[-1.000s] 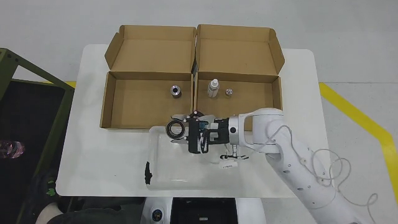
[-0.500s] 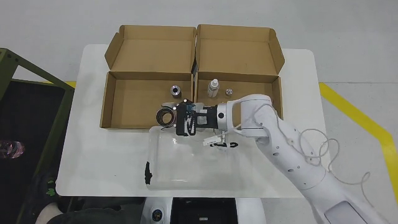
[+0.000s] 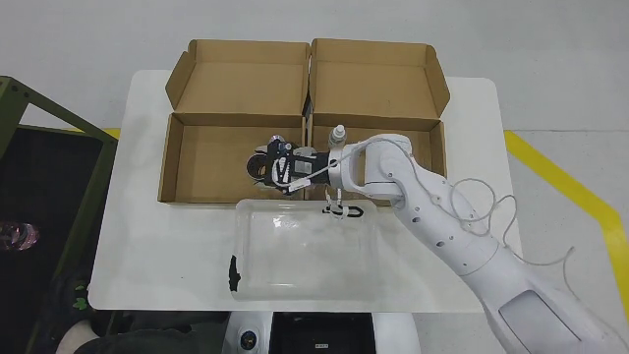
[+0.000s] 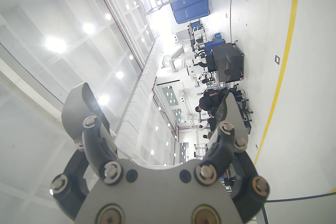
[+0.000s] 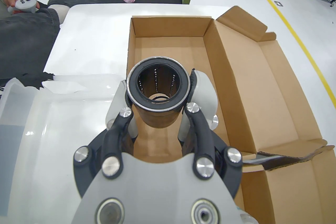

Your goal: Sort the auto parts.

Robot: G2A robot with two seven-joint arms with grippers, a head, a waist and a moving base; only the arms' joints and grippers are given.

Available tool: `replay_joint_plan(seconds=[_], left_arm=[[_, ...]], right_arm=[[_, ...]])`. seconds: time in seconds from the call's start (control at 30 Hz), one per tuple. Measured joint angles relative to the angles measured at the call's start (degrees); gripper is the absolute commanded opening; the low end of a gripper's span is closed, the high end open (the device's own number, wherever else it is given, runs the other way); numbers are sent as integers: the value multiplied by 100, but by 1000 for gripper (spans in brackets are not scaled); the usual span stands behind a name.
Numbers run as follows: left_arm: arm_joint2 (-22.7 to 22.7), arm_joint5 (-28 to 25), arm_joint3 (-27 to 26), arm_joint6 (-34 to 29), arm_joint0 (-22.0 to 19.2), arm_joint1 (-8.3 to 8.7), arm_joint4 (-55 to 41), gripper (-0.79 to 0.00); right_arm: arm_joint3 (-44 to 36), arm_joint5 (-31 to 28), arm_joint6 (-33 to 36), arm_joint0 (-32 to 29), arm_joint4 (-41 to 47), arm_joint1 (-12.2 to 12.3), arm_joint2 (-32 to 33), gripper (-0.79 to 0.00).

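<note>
Right gripper (image 3: 280, 167): jaws clamped on the black bearing (image 5: 157, 114), over the left cardboard box (image 3: 211, 162).
Bearing: aloft above that box's floor, toward its right end.
Left gripper (image 4: 153, 101): jaws spread wide, empty.

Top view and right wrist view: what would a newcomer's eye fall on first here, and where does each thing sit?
The right gripper grips a black-rimmed cylindrical bearing, held over the left cardboard box. Beside it, the right cardboard box holds a small white bottle-shaped part. A clear plastic tray lies on the white table in front of both boxes.
</note>
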Motion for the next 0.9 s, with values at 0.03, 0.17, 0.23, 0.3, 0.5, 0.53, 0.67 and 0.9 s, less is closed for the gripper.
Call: replay_joint_plan(seconds=[0.03,0.17,0.23,0.3,0.5,0.53,0.67,0.9], left_arm=[[0,0,0,0,0,0,0,0],[0,0,0,0,0,0,0,0],[0,0,0,0,0,0,0,0],[0,0,0,0,0,0,0,0],[0,0,0,0,0,0,0,0],[0,0,0,0,0,0,0,0],[0,0,0,0,0,0,0,0],[0,0,0,0,0,0,0,0]], right_arm=[[68,31,12,35,0,-18,-30,-785],[402,162,38,186,-5,-107,-168,-785],[548,202,44,249,-13,-148,-233,-785],[700,258,56,319,-28,-195,-306,-785],[1059,421,171,475,-97,-330,-516,-785],[1105,440,192,496,-109,-350,-547,-785],[1298,529,326,571,-155,-440,-681,-785],[1590,596,418,634,-158,-549,-782,-643]])
